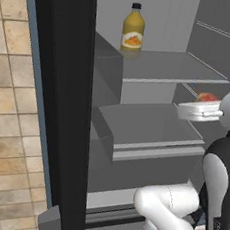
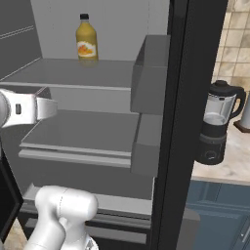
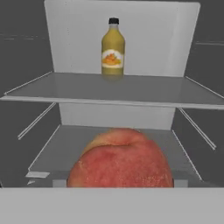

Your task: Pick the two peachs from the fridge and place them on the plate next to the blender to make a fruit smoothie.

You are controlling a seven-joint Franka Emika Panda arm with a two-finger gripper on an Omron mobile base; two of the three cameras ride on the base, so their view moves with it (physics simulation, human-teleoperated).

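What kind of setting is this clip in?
A rendered kitchen, seen at an open fridge: grey shelves with a juice bottle on the upper one, a blender on the counter beside it and tiled walls. A peach sits close before the hand camera.

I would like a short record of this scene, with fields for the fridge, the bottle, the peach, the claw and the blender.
fridge: door open, grey shelves inside
bottle: orange juice bottle upright at the back of the upper shelf
peach: one peach close in front of the hand camera, above the lower shelf; also seen at the arm's end
claw: fingers closed on the peach, holding it
blender: black blender on the counter, to the right of the fridge
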